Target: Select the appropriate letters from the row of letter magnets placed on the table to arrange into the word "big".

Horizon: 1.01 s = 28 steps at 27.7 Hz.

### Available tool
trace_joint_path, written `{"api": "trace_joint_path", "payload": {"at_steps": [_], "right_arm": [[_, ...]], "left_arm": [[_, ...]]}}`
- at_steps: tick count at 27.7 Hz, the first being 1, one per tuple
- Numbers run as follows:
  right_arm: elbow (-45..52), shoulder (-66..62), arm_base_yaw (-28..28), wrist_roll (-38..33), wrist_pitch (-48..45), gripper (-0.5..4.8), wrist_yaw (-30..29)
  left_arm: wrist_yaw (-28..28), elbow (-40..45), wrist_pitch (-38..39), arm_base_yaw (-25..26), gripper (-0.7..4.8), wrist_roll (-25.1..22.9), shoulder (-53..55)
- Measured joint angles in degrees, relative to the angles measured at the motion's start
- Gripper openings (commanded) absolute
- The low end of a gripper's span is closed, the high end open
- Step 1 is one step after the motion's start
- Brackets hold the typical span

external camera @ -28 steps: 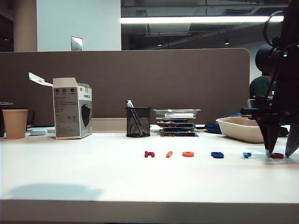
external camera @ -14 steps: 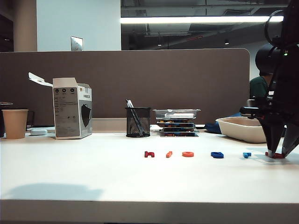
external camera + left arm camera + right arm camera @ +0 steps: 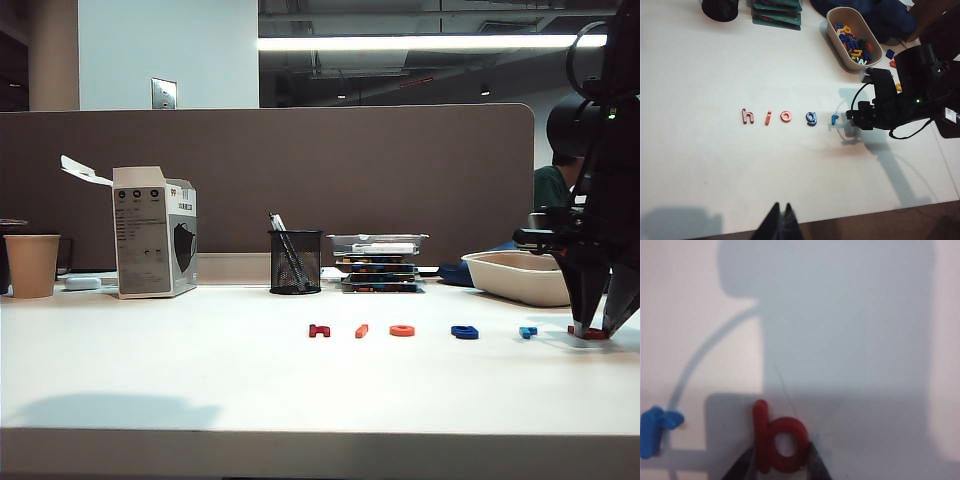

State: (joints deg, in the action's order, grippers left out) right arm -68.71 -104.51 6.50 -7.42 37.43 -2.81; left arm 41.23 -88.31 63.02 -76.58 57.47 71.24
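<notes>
The row of letter magnets lies on the white table: dark red letter, orange "i", orange ring, dark blue "g", light blue letter, and bright red "b" at the right end. My right gripper stands point-down on the table, shut on the "b", with a finger pressed to each side. The "i" and "g" lie untouched. My left gripper is shut and empty, high above the table's front edge.
Behind the row stand a black mesh pen cup, a stack of flat cases and a white box. A paper cup is at the far left. A beige tray of spare letters sits behind the right gripper.
My right gripper's fingers have closed from a wide spread onto the red "b". The arm has stayed in place, and the other letters have not moved.
</notes>
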Motion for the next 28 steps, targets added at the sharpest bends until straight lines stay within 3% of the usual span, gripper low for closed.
{"api": "trace_joint_path", "payload": {"at_steps": [17, 28], "right_arm": [[0.04, 0.50, 0.02, 0.00, 1.68, 1.04, -1.64], [0.74, 3.15, 0.15, -0.44, 10.54, 1.04, -6.51]], "left_arm": [[0.00, 0.00, 0.02, 0.00, -0.05, 0.02, 0.00], [0.00, 0.00, 0.00, 0.00, -0.05, 0.00, 0.00]]}}
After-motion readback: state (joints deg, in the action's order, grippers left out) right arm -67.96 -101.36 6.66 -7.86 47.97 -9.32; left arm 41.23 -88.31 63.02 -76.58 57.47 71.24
